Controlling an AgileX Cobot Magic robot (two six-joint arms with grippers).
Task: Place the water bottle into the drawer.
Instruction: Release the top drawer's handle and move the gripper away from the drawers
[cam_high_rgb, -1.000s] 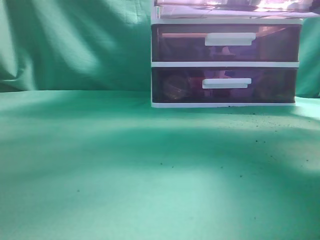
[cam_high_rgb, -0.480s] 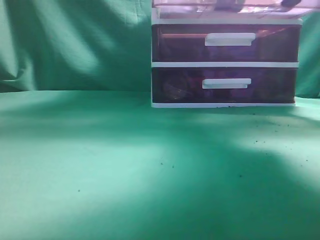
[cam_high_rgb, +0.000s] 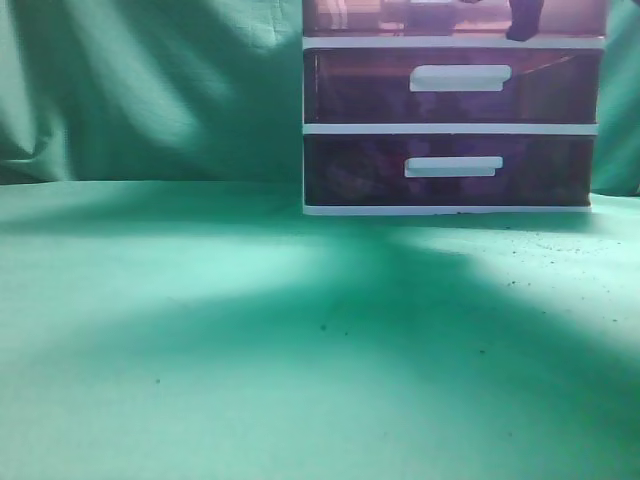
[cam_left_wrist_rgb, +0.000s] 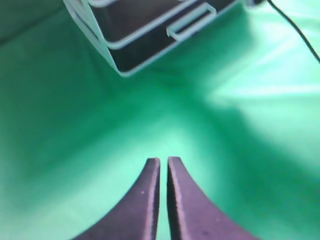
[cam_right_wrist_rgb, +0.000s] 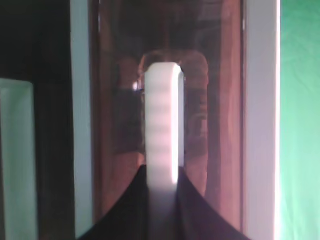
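The drawer (cam_high_rgb: 370, 18) is the topmost one of the white-framed cabinet (cam_high_rgb: 450, 128), and its dark purple front sits at the exterior view's top edge. My right gripper (cam_right_wrist_rgb: 162, 172) is shut on its white bar handle (cam_right_wrist_rgb: 162, 115); the purple drawer front (cam_right_wrist_rgb: 212, 100) fills that view. A dark finger of the right gripper (cam_high_rgb: 522, 22) shows before the drawer. My left gripper (cam_left_wrist_rgb: 163, 161) is shut and empty above the green cloth, with the cabinet (cam_left_wrist_rgb: 125, 45) ahead of it. The water bottle does not show plainly in any view.
Two lower purple drawers (cam_high_rgb: 560, 88) (cam_high_rgb: 550, 170) with white handles are shut. Green cloth (cam_high_rgb: 250, 350) covers the table and hangs behind. A dark cable (cam_left_wrist_rgb: 295, 27) runs at the upper right of the left wrist view.
The top drawer's front has moved back toward the cabinet and now lines up with the lower drawers. The shadow on the cloth has shifted.
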